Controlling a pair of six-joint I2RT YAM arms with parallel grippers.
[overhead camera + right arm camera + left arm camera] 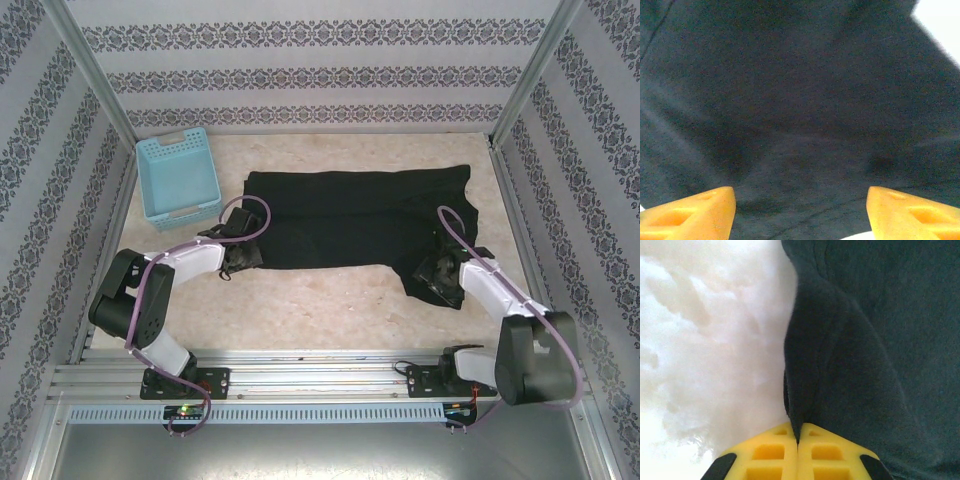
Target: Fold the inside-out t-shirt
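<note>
Inside-out t-shirt (360, 225), plain black, lies spread mostly flat on the pale table (330, 300). It starts just beside the light blue basket (172, 143) and stretches away from it across the middle of the table. Its far end from the basket hangs lower toward the arms, in a bunched flap. The cloth does not touch the basket.

At the shirt corner nearest the basket sits the left gripper (243, 256). In the left wrist view its yellow fingers (765, 460) are pressed together, and a raised ridge of the black cloth (865, 340) runs down into the seam between them (pinched, with bare table showing just beside the fold).

At the shirt's end farthest from the basket, the right gripper (438, 275) is down over the bunched flap. In the right wrist view its orange fingers (695, 215) stand wide apart, with dark fabric (800, 100) spanning the gap between them. Nothing is clamped, and whether the tips touch the cloth I cannot tell.
</note>
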